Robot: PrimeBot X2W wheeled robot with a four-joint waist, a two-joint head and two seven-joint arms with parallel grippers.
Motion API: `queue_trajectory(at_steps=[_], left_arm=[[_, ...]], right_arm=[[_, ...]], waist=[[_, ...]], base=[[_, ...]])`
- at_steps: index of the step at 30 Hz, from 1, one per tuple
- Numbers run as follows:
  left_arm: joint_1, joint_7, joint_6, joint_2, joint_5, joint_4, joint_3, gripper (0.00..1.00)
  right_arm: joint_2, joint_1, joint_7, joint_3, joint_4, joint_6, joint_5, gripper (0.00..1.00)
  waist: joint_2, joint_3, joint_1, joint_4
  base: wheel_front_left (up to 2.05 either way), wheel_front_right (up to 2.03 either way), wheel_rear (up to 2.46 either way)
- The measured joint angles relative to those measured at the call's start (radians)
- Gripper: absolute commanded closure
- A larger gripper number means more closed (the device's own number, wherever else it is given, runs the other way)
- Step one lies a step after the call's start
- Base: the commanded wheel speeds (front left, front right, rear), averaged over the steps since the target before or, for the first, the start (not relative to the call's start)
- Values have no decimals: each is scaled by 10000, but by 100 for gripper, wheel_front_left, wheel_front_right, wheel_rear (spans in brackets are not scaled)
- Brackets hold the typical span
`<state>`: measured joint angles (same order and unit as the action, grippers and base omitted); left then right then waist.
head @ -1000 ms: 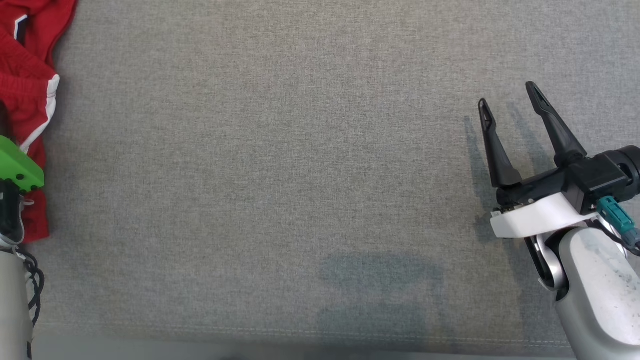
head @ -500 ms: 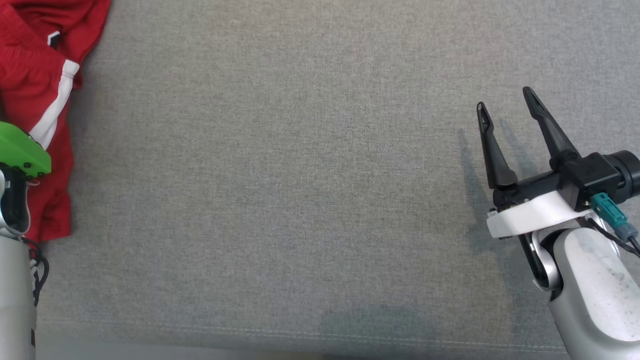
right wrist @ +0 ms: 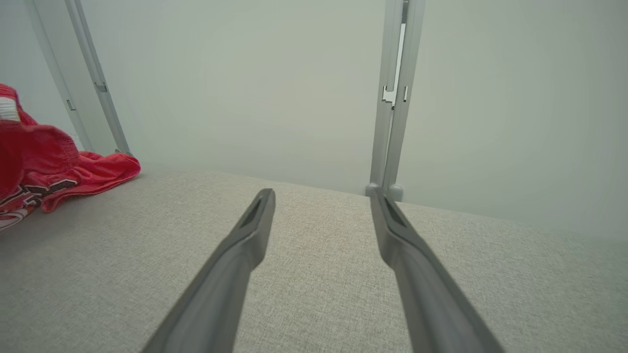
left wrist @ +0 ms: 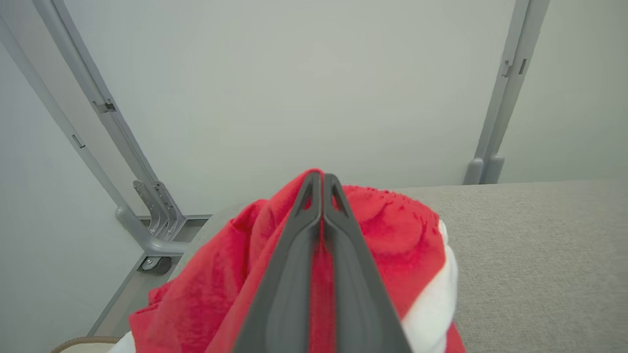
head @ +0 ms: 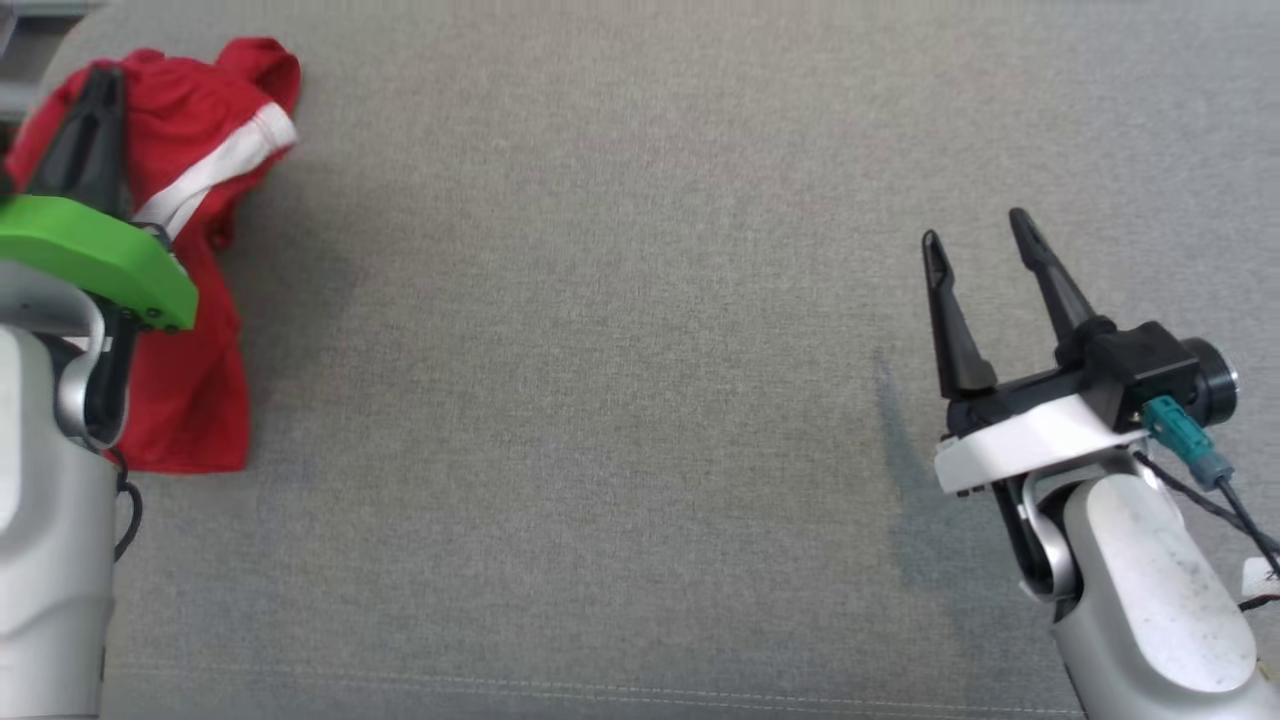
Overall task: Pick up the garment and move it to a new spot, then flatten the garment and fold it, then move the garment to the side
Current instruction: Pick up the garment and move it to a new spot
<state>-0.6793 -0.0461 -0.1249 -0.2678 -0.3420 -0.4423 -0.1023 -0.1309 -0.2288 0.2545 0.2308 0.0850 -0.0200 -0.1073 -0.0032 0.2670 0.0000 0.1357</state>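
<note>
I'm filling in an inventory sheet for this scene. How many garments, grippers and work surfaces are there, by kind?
Garments: 1, the crumpled red cloth garment with white stripes
Grippers: 2, the left gripper shut on the garment, the right gripper open and empty
Work surfaces: 1, the grey woven fabric surface
Total: 4

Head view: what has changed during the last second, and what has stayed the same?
The left hand has closed on the red garment and pulled it up into a bunch; part of it lies on the grey surface. The whole head view has shifted too, so the garment's drift toward the right of the picture is not all its own motion. The right hand stayed open, holding nothing, above the surface.
</note>
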Motion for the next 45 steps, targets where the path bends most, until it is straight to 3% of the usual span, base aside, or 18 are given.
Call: queue_trajectory(at_steps=[7, 22, 34, 41, 45], left_arm=[[38, 17, -40, 244, -88, 518, -1080, 100], [469, 366, -40, 2405, -1463, 821, -3041, 100], [458, 362, -40, 2280, -1369, -56, -3557, 100], [426, 90, -40, 2222, -1189, -360, -3672, 100], [361, -4, -40, 2236, -1191, -663, -4211, 100]], right_arm=[[368, 519, 0, 113, 213, -6, -134, 0], [449, 799, 0, 360, 38, -8, -161, 0], [660, 816, 0, 545, -221, -73, -251, 0], [709, 684, 0, 1039, -186, 176, -353, 0], [721, 602, 0, 1001, -117, 201, -531, 0]], waist=[[0, -780, 0, -507], [0, -1385, 0, -2416], [0, -985, 0, -4037], [0, -579, -1, -4955], [0, -295, 0, -5560]], base=[[0, 0, 0], [0, 0, 0], [0, 0, 0], [0, 0, 0], [0, 0, 0]])
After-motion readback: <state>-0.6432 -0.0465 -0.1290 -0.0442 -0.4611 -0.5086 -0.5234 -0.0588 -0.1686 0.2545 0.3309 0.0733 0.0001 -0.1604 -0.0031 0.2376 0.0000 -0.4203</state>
